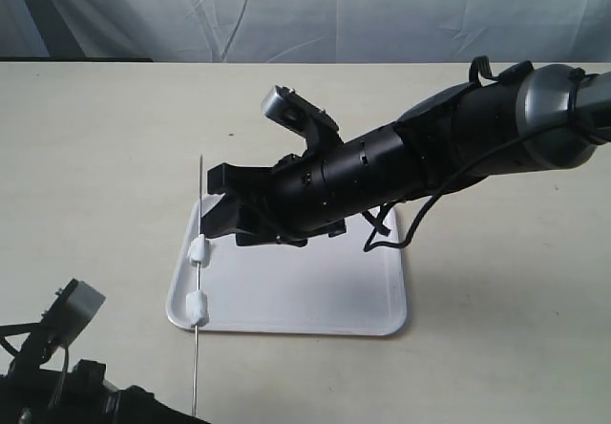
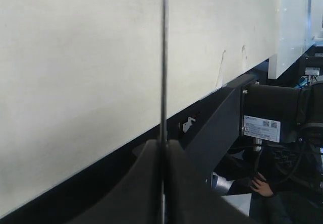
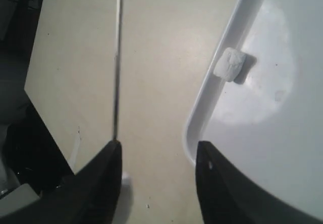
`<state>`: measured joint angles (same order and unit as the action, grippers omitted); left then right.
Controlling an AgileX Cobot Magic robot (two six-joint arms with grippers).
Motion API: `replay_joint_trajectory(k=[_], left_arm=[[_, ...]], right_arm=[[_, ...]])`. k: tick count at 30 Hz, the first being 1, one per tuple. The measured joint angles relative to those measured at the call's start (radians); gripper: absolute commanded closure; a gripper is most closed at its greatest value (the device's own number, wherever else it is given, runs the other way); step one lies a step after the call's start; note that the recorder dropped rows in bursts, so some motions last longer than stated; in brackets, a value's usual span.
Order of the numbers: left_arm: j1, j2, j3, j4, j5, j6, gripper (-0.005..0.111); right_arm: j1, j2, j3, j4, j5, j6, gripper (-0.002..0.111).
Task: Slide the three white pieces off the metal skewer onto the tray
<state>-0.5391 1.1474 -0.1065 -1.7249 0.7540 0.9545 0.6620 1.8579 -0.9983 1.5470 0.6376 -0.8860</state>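
Left hand (image 2: 162, 142) is clenched on the metal skewer (image 1: 198, 367), which comes out from between the closed fingers in the left wrist view. In the exterior view the skewer runs straight up from the bottom-left corner and crosses the left rim of the tray (image 1: 286, 309).

Two pieces are on the rod. The upper white piece (image 1: 199, 250) and the lower white piece (image 1: 198, 307) both sit over the tray's left edge. The loose white piece (image 3: 229, 64) lies inside the tray against its rim. It shows only in the right wrist view.

Right hand (image 1: 210, 204) is partly open, fingers (image 3: 112, 178) apart with nothing between them. It is just beside the skewer, directly above the upper white piece. The rod meets one fingertip, but I cannot tell whether they touch.

The right arm (image 1: 401, 161) reaches across from the right and blocks the far part of the tray. A black cable (image 1: 382, 238) loops under it. The tray rests on the beige desk (image 1: 95, 157), and a grey cloth backdrop (image 1: 286, 13) hangs behind.
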Motion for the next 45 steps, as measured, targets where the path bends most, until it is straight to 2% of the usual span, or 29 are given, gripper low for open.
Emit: replay_joint_trajectory(k=[5,13,18,27,42,45], left_arm=[[0.000,0.011,0.000,0.097,0.000,-0.070,0.107],[0.000,0.097,-0.043,0.153,-0.013,-0.085,0.107],[0.000,0.157,-0.103,0.155,-0.017,-0.085,0.107],[0.000,0.165,-0.120,0.173,-0.043,-0.085,0.107],[0.000,0.165,-0.120,0.123,-0.009,-0.061,0.107],[0.000,0.165,-0.120,0.101,-0.005,-0.050,0.107]], right_arm=[[0.000,0.000,0.000,0.027,-0.008,0.000,0.063],[0.000,0.000,0.000,0.029,-0.007,0.002,0.063],[0.000,0.000,0.000,0.011,-0.015,0.004,0.063],[0.000,0.000,0.000,-0.098,-0.057,0.075,0.063],[0.000,0.000,0.000,-0.117,0.053,0.083,0.063],[0.000,0.000,0.000,-0.153,0.065,0.085,0.071]])
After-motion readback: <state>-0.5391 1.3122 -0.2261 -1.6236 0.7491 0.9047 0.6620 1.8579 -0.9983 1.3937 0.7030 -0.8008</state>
